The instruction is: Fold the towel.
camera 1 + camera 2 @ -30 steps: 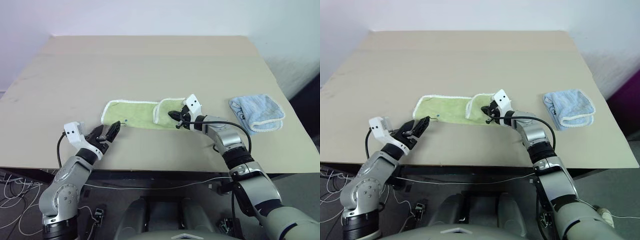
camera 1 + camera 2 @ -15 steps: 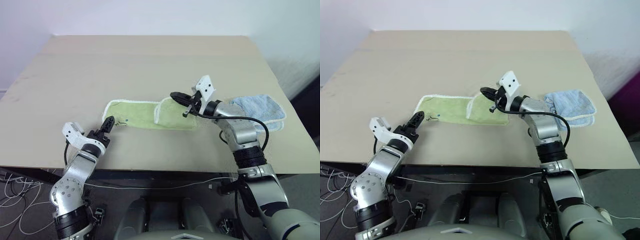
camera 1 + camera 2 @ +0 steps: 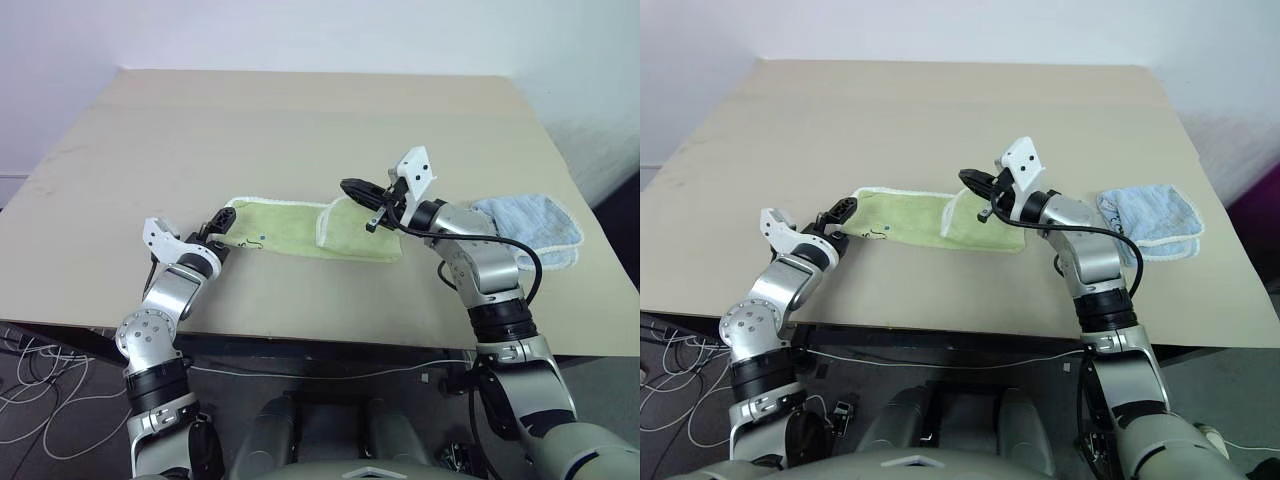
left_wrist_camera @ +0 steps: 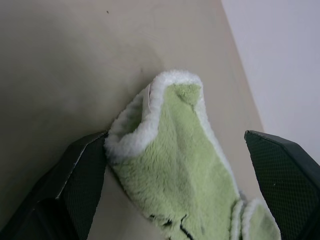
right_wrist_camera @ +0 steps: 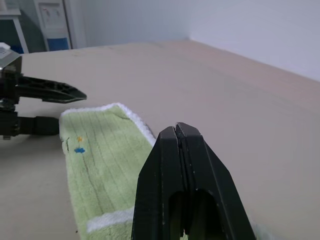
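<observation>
The light green towel (image 3: 290,225) lies flat on the table, its right end folded over on itself (image 3: 358,232). My left gripper (image 3: 222,221) is at the towel's left end, open. In the left wrist view its fingers (image 4: 75,190) stand on either side of the white-edged corner (image 4: 165,135), one finger against the edging. My right gripper (image 3: 347,187) hovers above the folded right end, pointing left, shut and holding nothing. The right wrist view shows its closed fingers (image 5: 181,185) over the towel (image 5: 100,165).
A smaller light blue towel (image 3: 535,225) lies folded at the right, behind my right forearm. The tan table (image 3: 300,120) stretches away beyond the towel; its front edge (image 3: 330,345) runs just below both arms.
My left gripper moved forward to the towel's left corner and rolled. My right gripper rose off the folded end, then held still. The view itself shifted a little.
</observation>
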Controlling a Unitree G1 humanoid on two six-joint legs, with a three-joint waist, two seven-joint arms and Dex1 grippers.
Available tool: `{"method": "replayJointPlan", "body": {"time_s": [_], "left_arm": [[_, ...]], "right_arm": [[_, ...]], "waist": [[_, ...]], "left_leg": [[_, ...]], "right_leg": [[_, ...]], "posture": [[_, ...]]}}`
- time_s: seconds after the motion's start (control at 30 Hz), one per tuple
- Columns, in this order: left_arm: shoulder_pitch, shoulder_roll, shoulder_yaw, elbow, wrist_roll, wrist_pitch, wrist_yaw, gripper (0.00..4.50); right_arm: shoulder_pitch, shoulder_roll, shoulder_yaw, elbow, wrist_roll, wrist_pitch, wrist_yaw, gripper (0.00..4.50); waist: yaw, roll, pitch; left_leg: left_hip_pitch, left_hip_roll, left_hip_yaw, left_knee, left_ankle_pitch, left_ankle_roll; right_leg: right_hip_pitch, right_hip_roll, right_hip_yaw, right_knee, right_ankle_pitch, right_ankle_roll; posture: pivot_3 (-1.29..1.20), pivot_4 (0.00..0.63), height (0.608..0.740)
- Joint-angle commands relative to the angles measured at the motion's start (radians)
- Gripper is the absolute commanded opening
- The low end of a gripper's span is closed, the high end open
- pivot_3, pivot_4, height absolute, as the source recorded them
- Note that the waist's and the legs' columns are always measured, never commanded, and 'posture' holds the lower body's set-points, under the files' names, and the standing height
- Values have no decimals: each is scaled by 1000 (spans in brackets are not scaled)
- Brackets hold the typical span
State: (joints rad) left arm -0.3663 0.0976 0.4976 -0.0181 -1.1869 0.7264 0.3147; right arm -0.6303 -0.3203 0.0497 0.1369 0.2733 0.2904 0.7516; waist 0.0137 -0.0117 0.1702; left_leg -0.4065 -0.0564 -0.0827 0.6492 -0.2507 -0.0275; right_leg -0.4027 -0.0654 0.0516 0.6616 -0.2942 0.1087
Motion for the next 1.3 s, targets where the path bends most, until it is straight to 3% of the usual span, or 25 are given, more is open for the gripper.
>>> {"method": "replayJointPlan", "body": {"time_s": [0.03, 0.33, 0.53, 0.97, 1.13, 1.3], "left_arm": [[-2, -14, -5, 41, 9, -5, -3, 3311], [-21, -13, -1, 52, 18, -28, -36, 109], [-34, -1, 27, 52, 6, -51, -57, 49], [-113, 249, 154, 114, -9, -70, -209, 49], [-134, 256, 72, 30, 12, -53, -292, 49], [-161, 244, -121, -103, 76, -17, -405, 49]], "right_arm": [[7, -5, -23, -66, 21, 10, -14, 0], [55, -21, -18, -102, 13, 48, -45, 0], [87, -33, -16, -111, 4, 62, -60, 0], [134, -59, -22, -137, 7, 72, -91, 0], [143, -68, -30, -139, 8, 73, -103, 0], [152, -67, -34, -142, 8, 74, -117, 0]], "waist": [[-1, 0, 0], [-3, 0, 0], [-3, -1, 0], [-28, -1, 1], [-24, -2, 1], [-25, -2, 2]], "left_leg": [[0, 0, 0, 0, 0, 0], [-1, 0, 0, -1, 0, 0], [-1, 1, 0, -1, 0, 0], [-2, 1, 0, -3, 0, -1], [-2, 1, 0, -3, 0, -1], [-2, 1, 0, -3, 0, -1]], "right_leg": [[0, 0, 0, 0, 0, 0], [-1, 0, 0, -1, 0, 0], [-1, 0, 0, -1, 0, 0], [-3, 1, 0, -1, 0, 0], [-3, 1, 0, -1, 0, 0], [-3, 1, 0, -2, 0, 0]], "posture": [[0, 150, 740], [0, 150, 740], [0, 150, 740], [0, 150, 740], [0, 150, 740], [0, 150, 740]]}}
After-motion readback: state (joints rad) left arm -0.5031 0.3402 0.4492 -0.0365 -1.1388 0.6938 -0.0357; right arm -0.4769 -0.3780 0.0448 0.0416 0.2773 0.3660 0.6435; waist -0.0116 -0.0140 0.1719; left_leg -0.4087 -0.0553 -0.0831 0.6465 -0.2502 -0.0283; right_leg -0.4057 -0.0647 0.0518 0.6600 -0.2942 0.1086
